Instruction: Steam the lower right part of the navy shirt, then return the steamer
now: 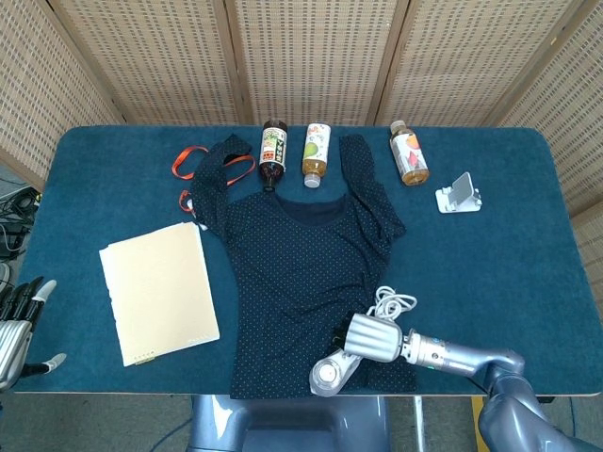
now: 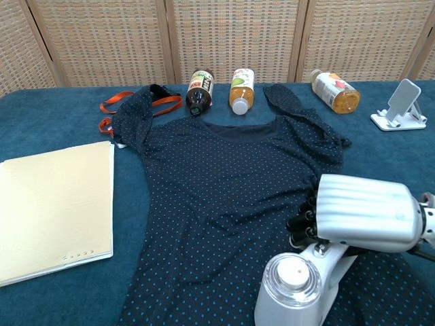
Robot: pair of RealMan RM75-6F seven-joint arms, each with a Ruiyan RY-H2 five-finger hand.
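Now, stage: the steaming is going on, by my judgement; returning the steamer is not yet done.
Steamer (image 1: 332, 374): it is sitting on the shirt's lower right part, near the hem and the table's near edge, its white cord (image 1: 393, 303) looping just behind it.
Right hand (image 2: 360, 212): it is gripping the steamer's handle, fingers (image 2: 302, 221) wrapped round it.
Left hand (image 1: 19, 315): it is hanging off the table's near left corner, fingers apart, holding nothing.
Shirt (image 1: 306, 254): it is lying flat in the middle of the table (image 1: 509, 254), neck toward the bottles (image 1: 317, 151).
Left to do: any more passes over this corner, then setting the steamer back; I cannot tell where it belongs.
Edges: the steamer is working close to the near edge, so little room there.
Open room: bare cloth is lying to the right of the shirt, the phone stand (image 1: 459, 194) well apart; the notebook (image 1: 158, 290) is taking up the left.
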